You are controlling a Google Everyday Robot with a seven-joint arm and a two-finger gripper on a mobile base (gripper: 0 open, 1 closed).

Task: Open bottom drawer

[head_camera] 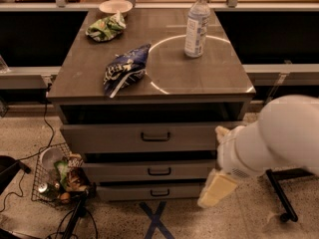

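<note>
Low at the right of the cabinet [209, 78] we see the gripper [217, 189] just beside the bottom drawer [124, 192], lowest of 3 fronts, apart from its handle [159, 192]; it is open; whether it holds anything, we cannot tell.

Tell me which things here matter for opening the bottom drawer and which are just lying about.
For the job: bottom drawer, its bar handle, end effector low by the drawer's right end.

Just lying about: water bottle, blue bag and green bag on the cabinet top; bowl behind them; wire basket on the floor.
</note>
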